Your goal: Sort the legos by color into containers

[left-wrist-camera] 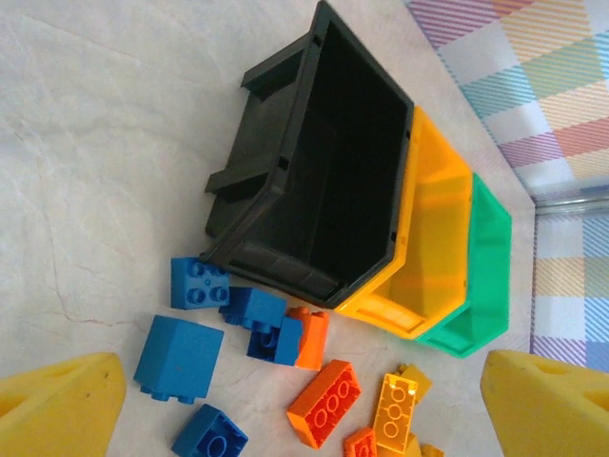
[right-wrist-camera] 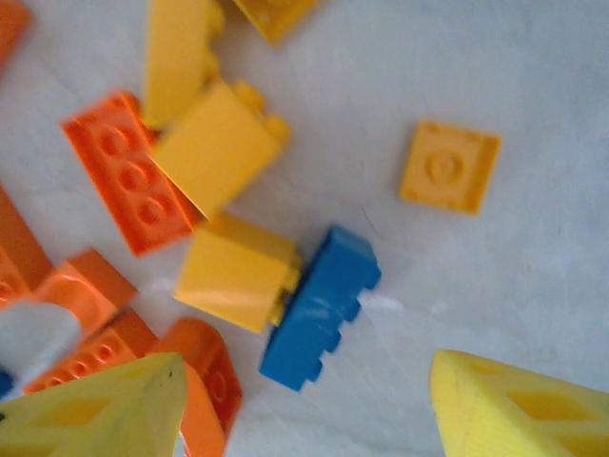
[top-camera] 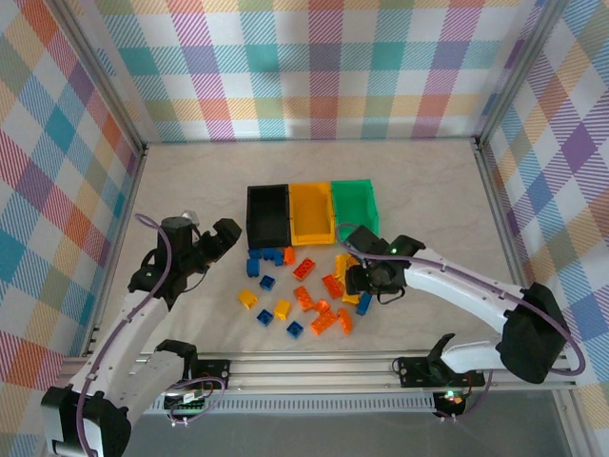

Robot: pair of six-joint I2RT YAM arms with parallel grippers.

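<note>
**A:** Right wrist view blurs. Edge legos [top-camera: 304,268] are cut off, and the right arm [top-camera: 457,286] hides some from above.

**B:** We note right gripper [top-camera: 362,282] fingers [right-wrist-camera: 514,409] apart, holding nothing. Blue brick [right-wrist-camera: 319,305] sits at 12 o'clock of their gap.

**A:** Left gripper [top-camera: 226,234] wide, empty, 9 o'clock of the pile, aimed at the black bin [left-wrist-camera: 249,181]. Legos lie 6 o'clock of the containers [top-camera: 312,236].

**A:** How do the left gripper [left-wrist-camera: 304,405]'s jaws stand?
**B:** Wide apart, with a yellow fingertip [left-wrist-camera: 57,405] at each lower corner.
**A:** And ahead of them?
**B:** The black bin [left-wrist-camera: 257,181]. The yellow-orange bin [left-wrist-camera: 433,209] touches it, and the green bin [left-wrist-camera: 490,257] comes next, toward the right finger.
**A:** Between the jaws?
**B:** Loose on the table [left-wrist-camera: 95,143], blue bricks [left-wrist-camera: 181,357] lie nearer the left finger. An orange brick [left-wrist-camera: 325,400] lies midway, with a yellow brick [left-wrist-camera: 395,409] just beside it.
</note>
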